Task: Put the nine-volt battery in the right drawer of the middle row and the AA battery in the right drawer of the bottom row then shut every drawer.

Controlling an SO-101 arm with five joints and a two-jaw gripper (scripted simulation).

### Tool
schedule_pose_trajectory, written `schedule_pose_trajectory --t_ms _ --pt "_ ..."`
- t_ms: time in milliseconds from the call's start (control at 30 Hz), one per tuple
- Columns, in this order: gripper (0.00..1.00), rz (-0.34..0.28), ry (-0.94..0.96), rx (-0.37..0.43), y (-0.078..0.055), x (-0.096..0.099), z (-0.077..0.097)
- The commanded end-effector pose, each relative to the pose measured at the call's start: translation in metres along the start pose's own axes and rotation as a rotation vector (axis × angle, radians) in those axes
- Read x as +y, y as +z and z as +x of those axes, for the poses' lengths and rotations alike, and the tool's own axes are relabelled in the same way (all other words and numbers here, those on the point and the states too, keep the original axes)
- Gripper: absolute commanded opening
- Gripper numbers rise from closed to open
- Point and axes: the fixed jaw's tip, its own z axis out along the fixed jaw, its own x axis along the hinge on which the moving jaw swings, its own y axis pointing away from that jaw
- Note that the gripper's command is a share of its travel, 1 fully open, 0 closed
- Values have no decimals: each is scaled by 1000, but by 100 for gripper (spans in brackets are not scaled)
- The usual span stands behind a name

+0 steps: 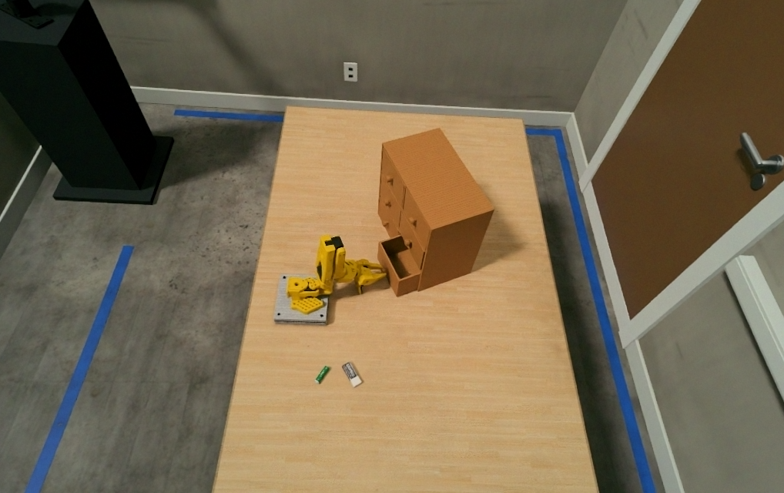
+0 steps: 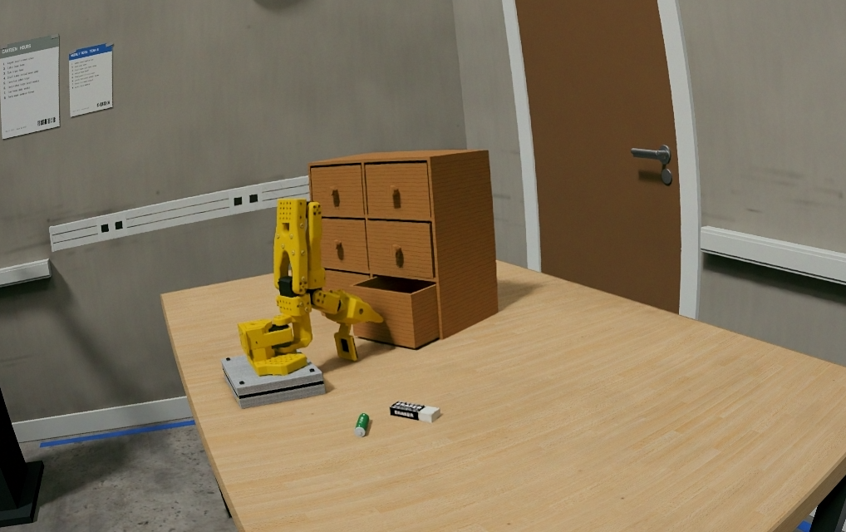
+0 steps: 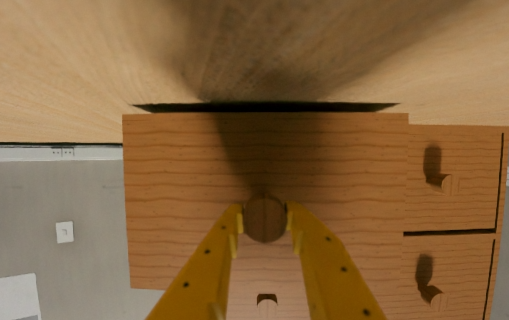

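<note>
The brown chest [image 1: 443, 183] [image 2: 466, 238] stands on the table, six drawers in three rows. The right drawer of the bottom row [image 1: 407, 283] [image 2: 400, 320] [image 3: 180, 175] is pulled partly out, and what shows of its inside is empty. My gripper [image 1: 381, 272] [image 2: 373, 317] [image 3: 265, 225] is low at that drawer's front, shut on its round knob [image 3: 265, 226]. The green AA battery [image 1: 321, 373] [image 2: 361, 424] lies on the table well in front of my base. No nine-volt battery is in view.
A black-and-white eraser [image 1: 351, 373] [image 2: 415, 411] lies just right of the AA battery. My base plate [image 1: 301, 309] [image 2: 272, 386] sits near the table's left edge. The other five drawers are shut. A black pedestal [image 1: 58, 92] stands on the floor to the left.
</note>
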Motion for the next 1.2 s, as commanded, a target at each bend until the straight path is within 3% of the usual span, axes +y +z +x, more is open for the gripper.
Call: schedule_pose_trajectory --t_ms 0,967,1167 --pt "4 -1 9 4 -2 0 0" --pt "21 -1 9 4 -2 0 0" --pt "21 -1 17 -47 -2 0 0"
